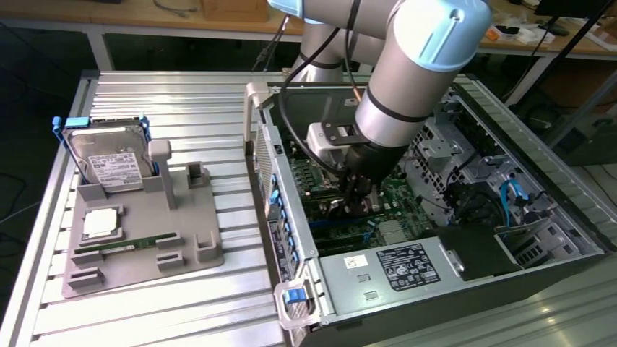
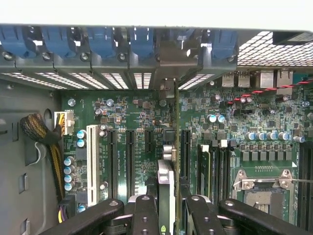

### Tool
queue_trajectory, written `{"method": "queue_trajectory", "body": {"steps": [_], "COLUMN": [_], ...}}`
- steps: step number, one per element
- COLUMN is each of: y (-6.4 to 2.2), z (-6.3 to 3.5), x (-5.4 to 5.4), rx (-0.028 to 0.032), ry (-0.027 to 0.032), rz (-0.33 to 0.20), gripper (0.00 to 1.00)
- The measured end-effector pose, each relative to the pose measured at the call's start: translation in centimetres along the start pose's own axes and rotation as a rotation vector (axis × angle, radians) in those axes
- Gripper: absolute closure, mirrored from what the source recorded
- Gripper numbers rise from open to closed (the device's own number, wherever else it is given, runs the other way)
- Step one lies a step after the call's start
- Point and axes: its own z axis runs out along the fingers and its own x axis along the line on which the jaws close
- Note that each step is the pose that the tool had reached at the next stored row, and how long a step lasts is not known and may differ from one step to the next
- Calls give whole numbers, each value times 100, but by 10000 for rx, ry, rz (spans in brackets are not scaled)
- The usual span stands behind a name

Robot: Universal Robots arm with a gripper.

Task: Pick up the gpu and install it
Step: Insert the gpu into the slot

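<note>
My gripper [image 1: 355, 196] is down inside the open computer case [image 1: 540, 188], just over the green motherboard [image 1: 391, 195]. In the wrist view the gpu [image 2: 167, 176] is seen edge-on as a thin dark card with a silver part, standing upright between the two black fingers [image 2: 145, 215]. The gripper [image 2: 172, 218] is shut on it. The card runs toward the case's rear wall, and its far end reaches the bracket openings under the blue clips [image 2: 142, 39]. It stands among the long black expansion slots [image 2: 129, 152]. Whether it is seated in a slot I cannot tell.
On the exterior view's left, a grey holder [image 1: 198, 253] on the slatted table carries a silver hard drive in a blue frame [image 1: 106, 159], a processor chip [image 1: 101, 223] and a green RAM stick [image 1: 130, 244]. The power supply [image 1: 405, 264], cables [image 1: 511, 195] and CPU socket [image 2: 259, 188] crowd the case.
</note>
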Motion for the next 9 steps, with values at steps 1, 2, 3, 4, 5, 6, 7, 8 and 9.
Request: {"method": "queue_trajectory", "body": {"steps": [1,2,3,4,5,6,7,8,9], "y": [1,3,4,6,7,9,9,10,10], "z": [2,4,6,8,9,11,14,15,17], "x": [0,0,0,0,0,0,0,1,1], "rx": [0,1,1,0,0,0,0,0,0], "ry": [0,-1,-1,0,0,0,-1,-1,-1], "rz": [-1,0,0,0,0,0,0,-1,-1], "gripper": [73,73,73,73,73,73,73,73,73]}}
